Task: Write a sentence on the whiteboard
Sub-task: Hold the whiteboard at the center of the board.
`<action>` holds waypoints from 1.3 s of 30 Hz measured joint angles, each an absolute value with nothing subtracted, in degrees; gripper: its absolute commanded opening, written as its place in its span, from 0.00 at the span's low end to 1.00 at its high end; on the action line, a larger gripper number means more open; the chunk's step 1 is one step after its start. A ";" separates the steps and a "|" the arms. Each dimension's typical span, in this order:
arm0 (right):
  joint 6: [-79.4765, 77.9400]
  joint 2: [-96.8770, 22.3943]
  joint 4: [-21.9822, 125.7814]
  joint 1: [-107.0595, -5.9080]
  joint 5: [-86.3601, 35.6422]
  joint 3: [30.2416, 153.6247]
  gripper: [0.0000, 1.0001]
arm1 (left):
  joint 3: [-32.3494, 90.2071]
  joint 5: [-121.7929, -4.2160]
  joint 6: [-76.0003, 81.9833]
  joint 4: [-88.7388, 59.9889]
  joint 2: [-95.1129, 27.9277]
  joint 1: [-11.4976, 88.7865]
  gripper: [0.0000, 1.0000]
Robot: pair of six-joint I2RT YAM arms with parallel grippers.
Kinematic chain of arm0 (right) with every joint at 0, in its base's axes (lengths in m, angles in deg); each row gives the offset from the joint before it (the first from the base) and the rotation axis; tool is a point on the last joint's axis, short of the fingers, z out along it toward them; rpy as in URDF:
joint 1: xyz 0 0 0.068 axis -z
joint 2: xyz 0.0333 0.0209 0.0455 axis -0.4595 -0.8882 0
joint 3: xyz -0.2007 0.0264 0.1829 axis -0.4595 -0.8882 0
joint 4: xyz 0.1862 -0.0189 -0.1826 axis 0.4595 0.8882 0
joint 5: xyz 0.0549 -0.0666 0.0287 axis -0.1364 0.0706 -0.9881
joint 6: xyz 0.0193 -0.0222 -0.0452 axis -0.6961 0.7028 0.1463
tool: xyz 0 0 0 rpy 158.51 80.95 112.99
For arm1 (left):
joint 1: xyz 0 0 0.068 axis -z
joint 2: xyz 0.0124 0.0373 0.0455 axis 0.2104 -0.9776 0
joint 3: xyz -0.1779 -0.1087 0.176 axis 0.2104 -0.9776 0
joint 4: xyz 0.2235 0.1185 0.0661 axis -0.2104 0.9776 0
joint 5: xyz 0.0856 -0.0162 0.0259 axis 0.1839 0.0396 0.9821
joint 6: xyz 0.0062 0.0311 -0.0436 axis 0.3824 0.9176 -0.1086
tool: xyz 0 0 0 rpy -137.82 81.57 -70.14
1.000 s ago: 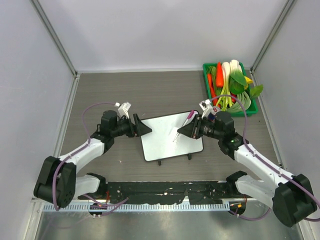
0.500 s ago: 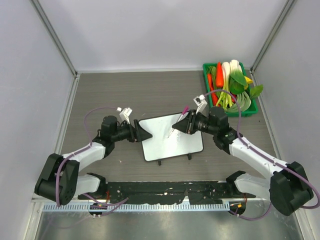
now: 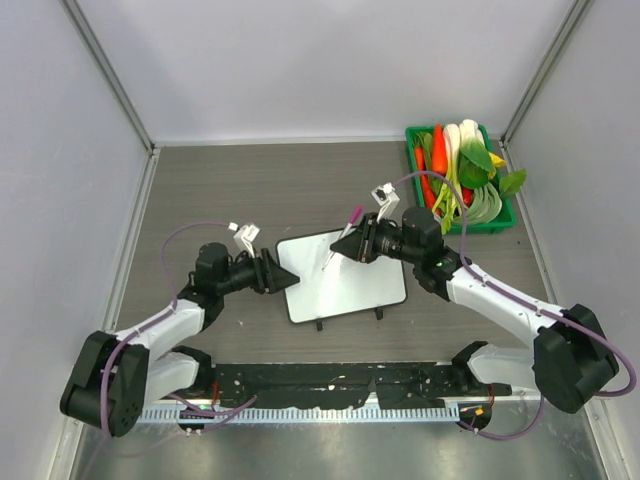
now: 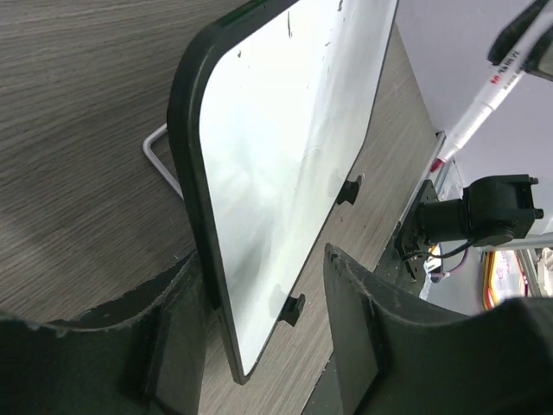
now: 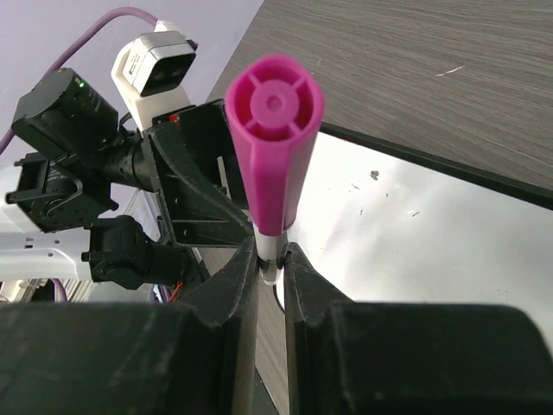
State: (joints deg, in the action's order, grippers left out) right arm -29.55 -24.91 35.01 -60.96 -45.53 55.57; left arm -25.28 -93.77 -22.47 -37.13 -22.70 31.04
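1. Broadly, the grey wood-grain tabletop (image 3: 250, 190) carries everything, with pale walls on three sides.
2. Both arms reach inward from the near edge, the left arm (image 3: 160, 325) lying low and the right arm (image 3: 500, 305) raised higher.
3. Between them the whiteboard (image 3: 350, 285) sits near the middle of the tabletop, its long side running left to right. Its face is white with a few tiny dark specks (image 5: 432, 233).
4. At the far right corner a green tray (image 3: 411, 140) holds vegetables (image 3: 462, 170), well apart from the board.
5. The left pincer (image 3: 290, 276) is at the board's left edge. In the wrist view it is released (image 4: 263, 277) and straddles that dark rim, one finger behind the board and one in front, with a gap showing on the front side.
6. The right pincer (image 3: 340, 250) hangs over the board's far edge, clenched on a marker (image 3: 352, 220).
7. The marker stands tilted, its pink butt end up and away from the board (image 5: 275, 147) and its tip down towards the board's left part. Whether the tip touches the surface I cannot tell.
8. Behind the board a bent wire (image 4: 160, 156) rests on the tabletop.
9. Two small black feet (image 4: 349, 190) stick out from the board's near edge.
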 measured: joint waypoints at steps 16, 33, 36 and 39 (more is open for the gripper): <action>-25.09 -27.45 34.64 -66.67 -38.69 60.05 0.02 | -26.25 -94.51 -22.55 -38.07 -25.19 30.93 0.12; -18.84 -27.82 35.60 -70.67 -25.40 61.01 0.01 | -26.25 -94.88 -22.77 -37.02 -24.25 30.95 0.00; -18.55 -28.47 33.46 -71.19 -23.50 61.01 0.02 | -26.25 -94.86 -22.77 -36.83 -24.10 30.93 0.00; -18.49 -29.46 32.26 -71.43 -22.73 61.01 0.02 | -26.25 -94.86 -22.75 -36.81 -24.12 30.95 0.00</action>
